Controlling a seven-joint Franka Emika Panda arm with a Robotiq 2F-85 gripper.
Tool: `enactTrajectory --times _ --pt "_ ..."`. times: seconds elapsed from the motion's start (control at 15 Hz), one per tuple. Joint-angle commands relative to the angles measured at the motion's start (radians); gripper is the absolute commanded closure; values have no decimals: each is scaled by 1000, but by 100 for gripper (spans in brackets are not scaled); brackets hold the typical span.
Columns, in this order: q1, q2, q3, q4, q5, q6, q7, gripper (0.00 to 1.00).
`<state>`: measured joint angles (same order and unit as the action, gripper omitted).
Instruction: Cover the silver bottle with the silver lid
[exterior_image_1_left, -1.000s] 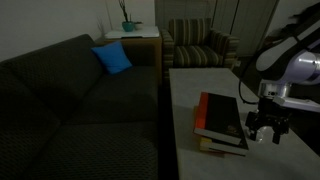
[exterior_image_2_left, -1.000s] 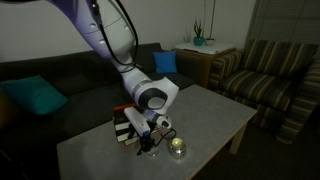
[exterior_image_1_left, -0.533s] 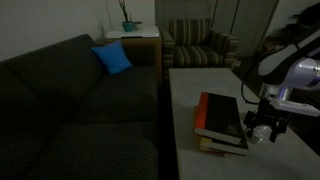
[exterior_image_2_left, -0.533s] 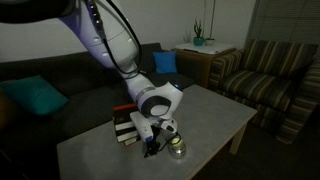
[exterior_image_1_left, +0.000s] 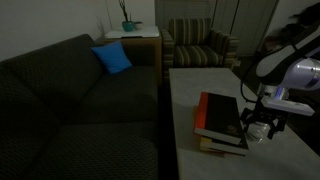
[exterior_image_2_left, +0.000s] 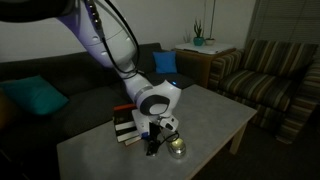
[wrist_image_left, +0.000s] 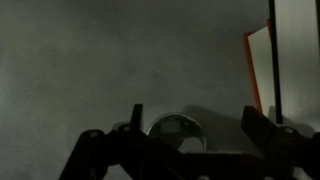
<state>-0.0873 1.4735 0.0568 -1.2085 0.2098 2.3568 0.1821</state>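
The silver bottle (exterior_image_2_left: 178, 148) is a small shiny container on the pale table (exterior_image_2_left: 215, 115), just beside the book stack (exterior_image_2_left: 127, 125). In the wrist view its round shiny top (wrist_image_left: 173, 127) lies between my fingers, closer to the left finger (wrist_image_left: 135, 117) than to the right one (wrist_image_left: 262, 126). My gripper (exterior_image_2_left: 160, 141) hangs low over the table by the bottle, open and holding nothing; it also shows in an exterior view (exterior_image_1_left: 262, 129) right of the books (exterior_image_1_left: 222, 120). I cannot make out a separate silver lid.
The red-and-black book stack's edge (wrist_image_left: 258, 60) stands close to the right finger. A dark sofa (exterior_image_1_left: 80, 100) with a blue cushion (exterior_image_1_left: 112, 58) runs along the table. A striped armchair (exterior_image_2_left: 270, 75) and a side table with a plant (exterior_image_2_left: 198, 40) stand beyond.
The arm has shifted a little towards the bottle and lowered over it. The jaws stay equally wide. Bottle and books have not moved.
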Motion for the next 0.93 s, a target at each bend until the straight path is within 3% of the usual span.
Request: enactTrajectory --times 0.0,0.2,0.6,0.87 --pt "7 0 -10 5 8 -29 5 0" --pt "8 0 -11 12 8 -75 5 0" --pt "58 0 -85 -17 1 48 137 0" --pt "55 1 -98 -29 -7 98 141 0"
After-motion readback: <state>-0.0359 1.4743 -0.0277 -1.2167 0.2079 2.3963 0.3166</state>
